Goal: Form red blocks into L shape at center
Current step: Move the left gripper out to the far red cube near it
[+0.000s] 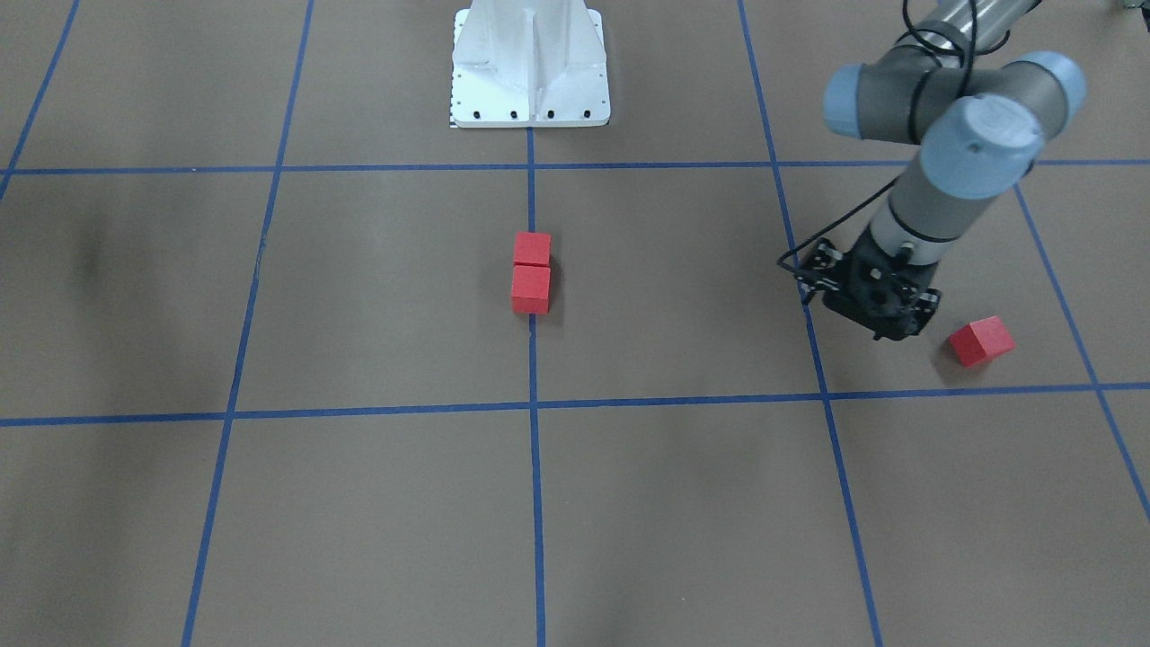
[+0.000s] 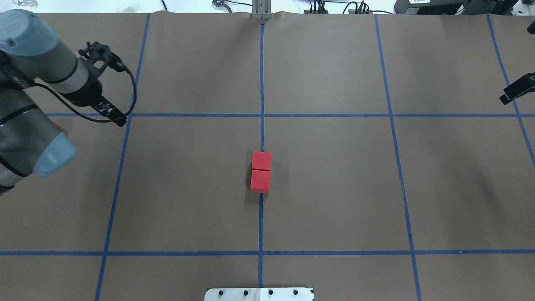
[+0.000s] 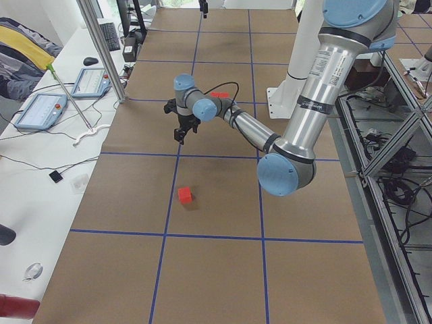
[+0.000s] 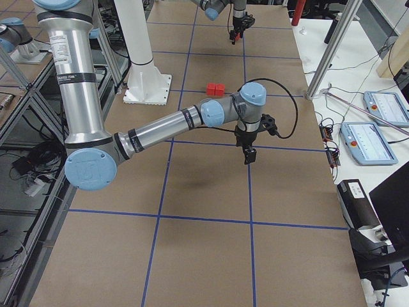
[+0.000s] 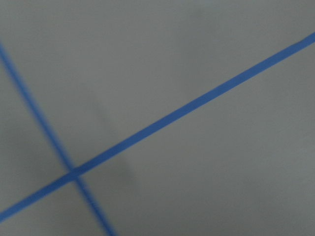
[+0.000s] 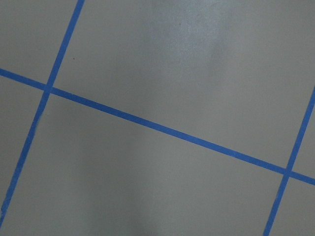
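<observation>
Two red blocks (image 1: 531, 270) sit touching end to end at the center (image 1: 647, 296), in a short straight row on the lengthwise blue tape line (image 1: 534, 377). I judge the task about two thirds done. What is left is to fetch the third red block (image 1: 981, 341) and set it against the side of one end block to make the L.

That cube lies loose and turned askew on the table, just beside the left gripper (image 3: 185, 132), on the side of its fingers away from the center, and it is not grasped. Those fingers are spread wide. In the overhead view the left arm (image 2: 29, 125) covers the third cube. The right gripper (image 4: 248, 155) hangs well apart from every block, cut off at the overhead view's edge, and its fingers are likewise spread wide. Both wrist views show only tape lines.
</observation>
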Available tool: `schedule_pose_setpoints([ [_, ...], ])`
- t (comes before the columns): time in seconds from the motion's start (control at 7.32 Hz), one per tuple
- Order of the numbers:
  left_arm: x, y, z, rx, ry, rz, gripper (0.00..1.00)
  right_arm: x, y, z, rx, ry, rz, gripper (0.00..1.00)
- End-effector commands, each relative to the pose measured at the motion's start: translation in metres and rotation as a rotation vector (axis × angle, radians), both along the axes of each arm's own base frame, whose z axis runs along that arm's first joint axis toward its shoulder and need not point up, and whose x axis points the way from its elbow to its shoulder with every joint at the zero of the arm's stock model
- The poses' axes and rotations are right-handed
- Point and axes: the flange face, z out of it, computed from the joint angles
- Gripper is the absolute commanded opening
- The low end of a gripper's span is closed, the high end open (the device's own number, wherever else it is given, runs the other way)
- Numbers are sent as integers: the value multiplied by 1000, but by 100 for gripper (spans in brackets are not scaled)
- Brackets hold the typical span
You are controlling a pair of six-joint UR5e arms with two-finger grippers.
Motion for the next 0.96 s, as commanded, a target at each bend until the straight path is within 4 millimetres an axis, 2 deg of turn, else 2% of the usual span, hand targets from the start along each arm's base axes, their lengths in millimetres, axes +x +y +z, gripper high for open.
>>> schedule_pose_setpoints([
  [0.0, -102, 1, 112, 177, 20, 162, 99, 0, 0, 0, -1, 0, 0, 100],
  [0.14, -122, 2, 147, 252, 22, 247, 99, 0, 0, 0, 1, 1, -1, 100],
  [0.27, -134, 1, 170, 325, 13, 315, 100, 0, 0, 1, -1, 1, -1, 100],
  [0.82, -128, 6, 201, 404, 30, 337, 98, 0, 0, -1, 2, 1, -1, 100],
])
